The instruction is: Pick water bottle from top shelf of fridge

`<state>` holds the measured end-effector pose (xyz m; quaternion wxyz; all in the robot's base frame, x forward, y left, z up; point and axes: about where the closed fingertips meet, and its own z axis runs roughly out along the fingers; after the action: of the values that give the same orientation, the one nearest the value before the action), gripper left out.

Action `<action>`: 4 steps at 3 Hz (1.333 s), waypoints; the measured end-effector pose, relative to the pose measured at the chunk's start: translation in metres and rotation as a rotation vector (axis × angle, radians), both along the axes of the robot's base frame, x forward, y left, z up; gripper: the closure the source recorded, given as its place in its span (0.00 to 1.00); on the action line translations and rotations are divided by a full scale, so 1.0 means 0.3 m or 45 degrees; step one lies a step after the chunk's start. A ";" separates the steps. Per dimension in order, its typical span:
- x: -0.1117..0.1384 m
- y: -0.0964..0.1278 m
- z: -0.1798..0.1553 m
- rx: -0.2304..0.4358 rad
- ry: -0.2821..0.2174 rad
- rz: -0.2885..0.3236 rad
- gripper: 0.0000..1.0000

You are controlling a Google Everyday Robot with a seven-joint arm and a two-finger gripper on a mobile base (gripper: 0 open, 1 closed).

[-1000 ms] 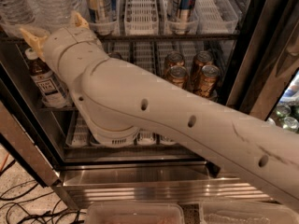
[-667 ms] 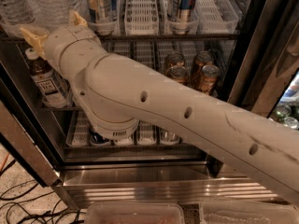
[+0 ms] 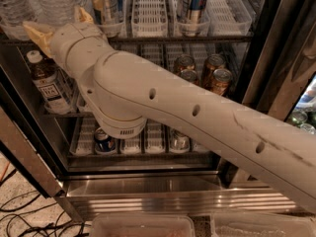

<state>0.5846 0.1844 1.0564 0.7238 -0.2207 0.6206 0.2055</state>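
Note:
Two water bottles stand at the left end of the top shelf of the fridge; only their clear ribbed lower parts show. My gripper is right in front of them at the height of the shelf rail. Its tan fingers are spread open, with the base of the right-hand bottle behind the gap. Nothing is held. My white arm runs from the lower right across the fridge opening.
Tall cans stand in white lane trays on the top shelf. A brown tea bottle and soda cans are on the middle rack, more cans below. The open door's edge is at left, cables on the floor.
My gripper has moved slightly towards the base of the water bottles, and the arm's elbow has shifted a little. The fingers stay open.

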 end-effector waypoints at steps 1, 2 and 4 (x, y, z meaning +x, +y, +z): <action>0.081 -0.023 0.027 -0.006 -0.020 -0.022 0.25; 0.108 -0.010 0.033 -0.009 -0.019 -0.007 0.26; 0.122 0.023 0.021 -0.019 -0.003 0.036 0.54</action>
<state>0.6212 0.1912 1.0626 0.7200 -0.2350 0.6181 0.2108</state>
